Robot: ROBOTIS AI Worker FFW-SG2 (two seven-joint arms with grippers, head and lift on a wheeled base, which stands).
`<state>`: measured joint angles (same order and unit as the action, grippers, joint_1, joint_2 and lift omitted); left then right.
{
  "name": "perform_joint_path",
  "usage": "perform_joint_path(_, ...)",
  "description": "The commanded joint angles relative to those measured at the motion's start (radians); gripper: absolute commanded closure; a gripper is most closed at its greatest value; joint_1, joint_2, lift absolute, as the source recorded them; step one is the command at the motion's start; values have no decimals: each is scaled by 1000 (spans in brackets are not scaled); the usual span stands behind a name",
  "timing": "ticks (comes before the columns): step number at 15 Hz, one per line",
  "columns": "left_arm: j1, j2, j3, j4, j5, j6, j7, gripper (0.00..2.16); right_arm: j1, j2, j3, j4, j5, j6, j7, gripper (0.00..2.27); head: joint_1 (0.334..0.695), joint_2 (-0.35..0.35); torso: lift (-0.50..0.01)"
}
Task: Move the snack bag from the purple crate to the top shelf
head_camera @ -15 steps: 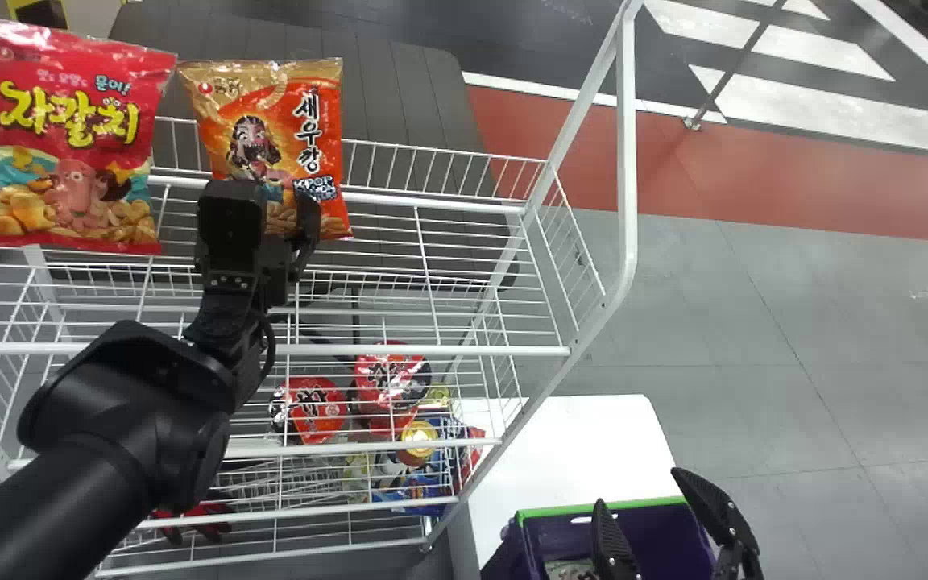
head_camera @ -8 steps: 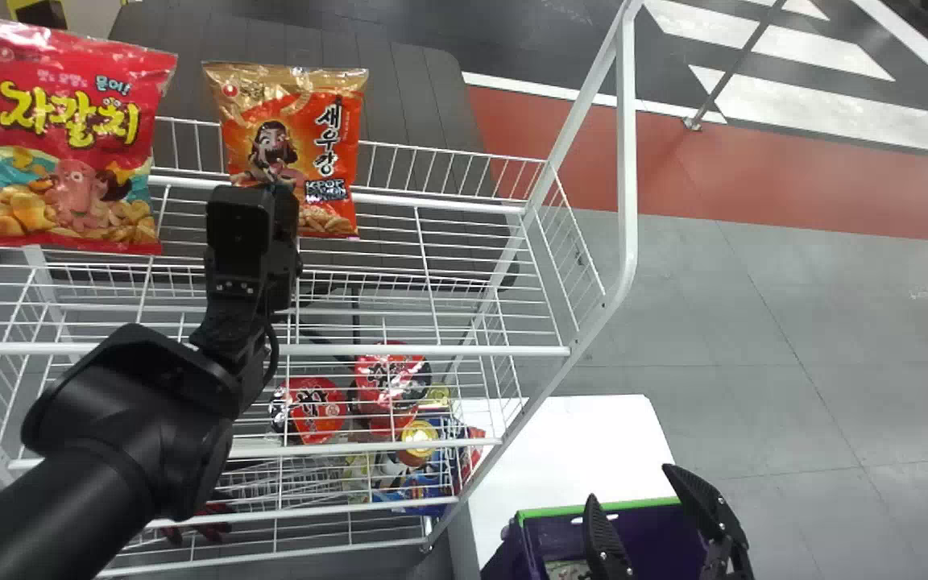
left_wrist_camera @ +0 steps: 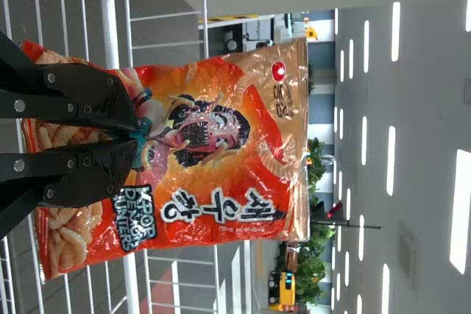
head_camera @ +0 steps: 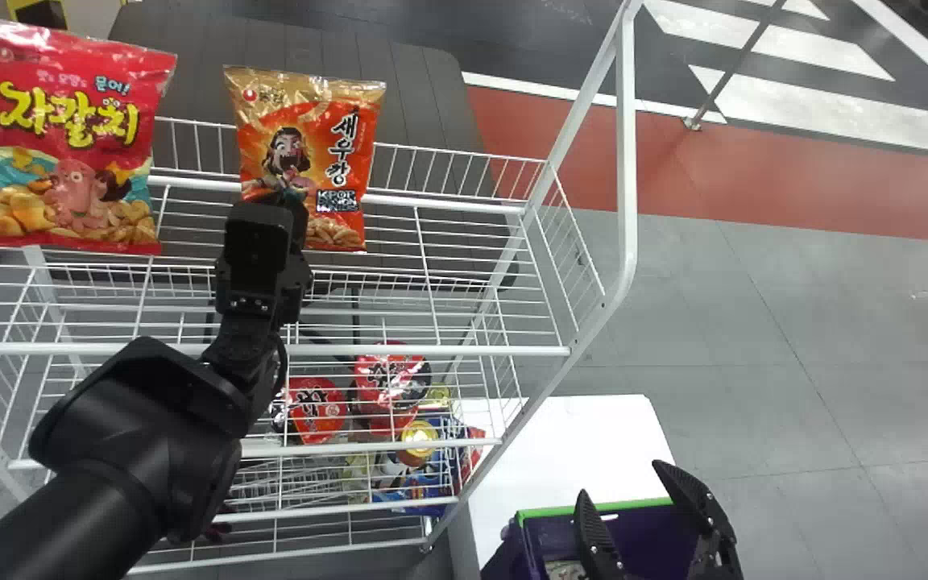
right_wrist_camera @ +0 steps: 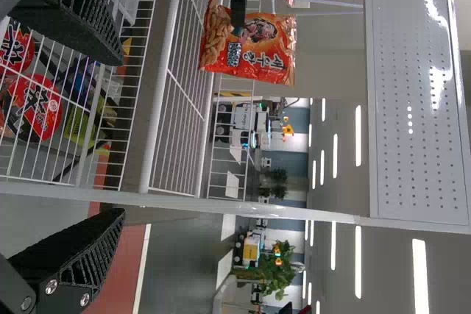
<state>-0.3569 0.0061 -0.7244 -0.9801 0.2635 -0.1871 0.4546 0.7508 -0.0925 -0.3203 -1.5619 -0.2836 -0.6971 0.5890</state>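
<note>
snack bag [head_camera: 315, 145] shifted right at the top shelf [head_camera: 432, 351], clenched by left pincer [head_camera: 291, 208]; right pincer [head_camera: 619, 478] gapes.

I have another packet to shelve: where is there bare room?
The white wire top shelf has room from the orange plastic bag to its right end; the white tabletop is bare between rack and purple plastic crate. Crowded: the shelf's left, by the red plastic bag and black left arm.

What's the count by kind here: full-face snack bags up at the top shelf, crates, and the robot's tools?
Snack bags: 2 (red bag, orange bag)
Crates: 1 (purple crate)
Tools: 2 (left tool, right tool)
Total: 5
</note>
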Motion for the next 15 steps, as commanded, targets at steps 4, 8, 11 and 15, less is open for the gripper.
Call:
perform_joint_path(4,7,-9,53,-26,-84,39,-8,994,-11,-3,3,16,6,0,0,97,695,-350,1)
perform_joint_path(8,1,-9,97,-26,-82,39,-20,991,-16,-3,4,20,11,0,-2,97,695,-350,1)
perform_joint_path(11,7,-9,152,-26,-76,39,-28,991,-24,0,7,25,23,0,-3,97,695,-350,1)
perform_joint_path(15,16,-9,175,-23,-78,36,-31,991,-31,2,9,28,34,3,-5,97,695,-324,1)
